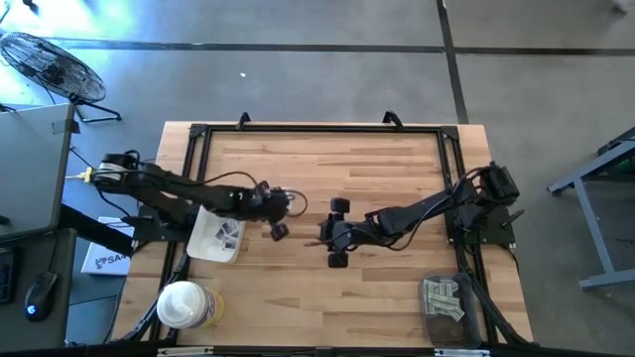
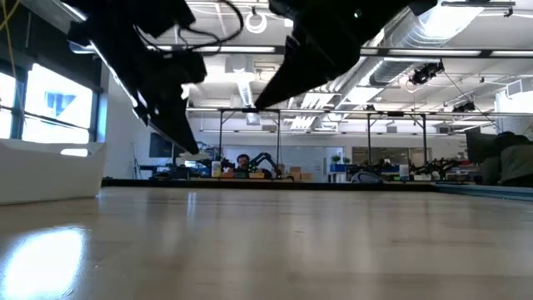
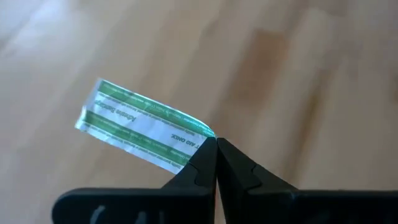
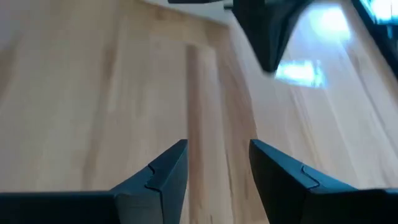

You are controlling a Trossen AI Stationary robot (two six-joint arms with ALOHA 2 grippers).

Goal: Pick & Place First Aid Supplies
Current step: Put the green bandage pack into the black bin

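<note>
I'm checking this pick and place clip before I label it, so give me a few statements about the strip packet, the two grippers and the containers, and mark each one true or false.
1. The left gripper is shut on the end of a green-striped strip packet. True.
2. The right gripper holds a square white packet. False: its jaws stand open with only bare table between them.
3. The white tray near the left arm holds packets. True.
4. The round white-lidded tub sits at the table's middle. False: it stands at the left front corner.
5. The two grippers face each other near the table's middle. True.
</note>
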